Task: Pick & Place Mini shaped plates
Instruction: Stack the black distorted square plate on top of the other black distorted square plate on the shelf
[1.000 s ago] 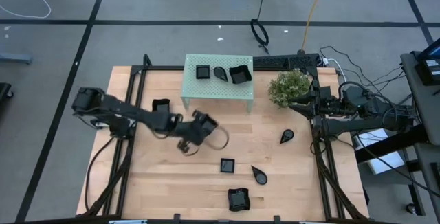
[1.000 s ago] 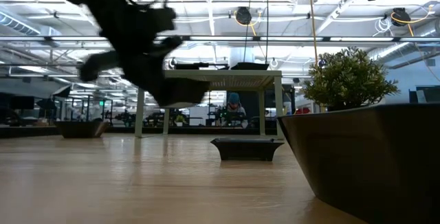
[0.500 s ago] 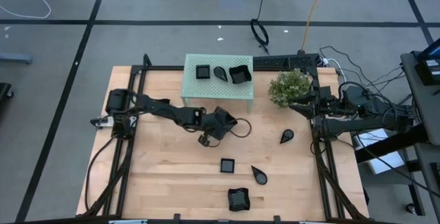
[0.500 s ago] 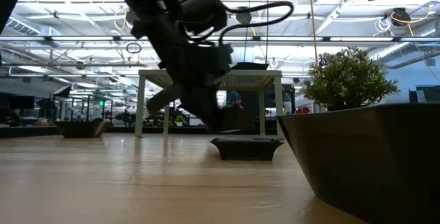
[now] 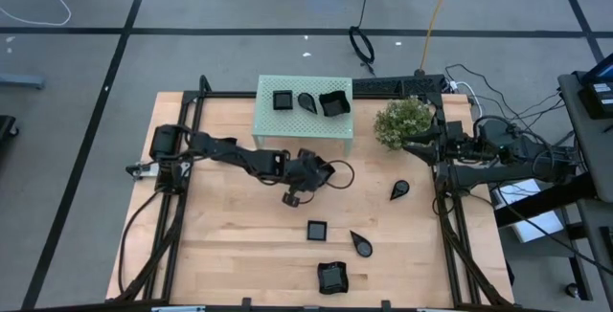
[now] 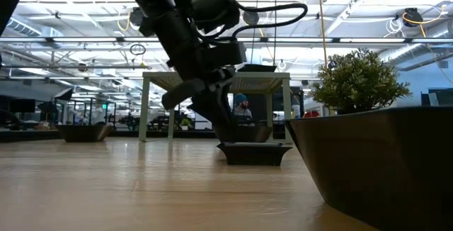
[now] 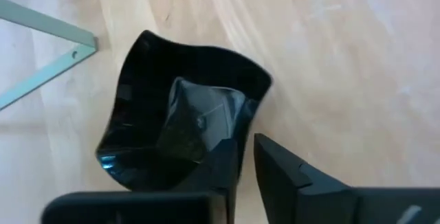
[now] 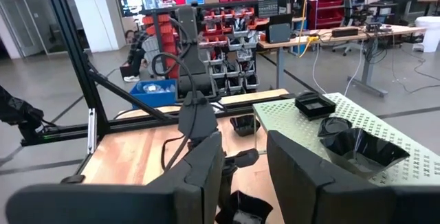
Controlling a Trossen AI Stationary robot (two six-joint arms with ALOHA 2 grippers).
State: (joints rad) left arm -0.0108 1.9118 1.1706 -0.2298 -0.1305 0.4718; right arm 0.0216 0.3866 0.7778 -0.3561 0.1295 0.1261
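Plate point(image 7: 180, 131): glossy, stiff, light, likely slippery | left gripper point(image 5: 292, 194) letting go of its curved rim mid-table | right gripper point(image 8: 242, 176) parted, empty, far right.

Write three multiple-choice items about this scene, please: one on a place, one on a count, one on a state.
1. Where is the plant?
A) on the table beside the stand
B) on top of the stand
C) in a gripper

2. How many black plates lie on the stand?
A) one
B) three
C) five

3. What is the left gripper doing?
A) closed and empty
B) letting go of a curved-rim plate
C) holding the plant

Answers:
1 A, it stands on the wood next to the stand.
2 B, a square, a teardrop and a curved one show there.
3 B, its fingers part at the plate's rim.
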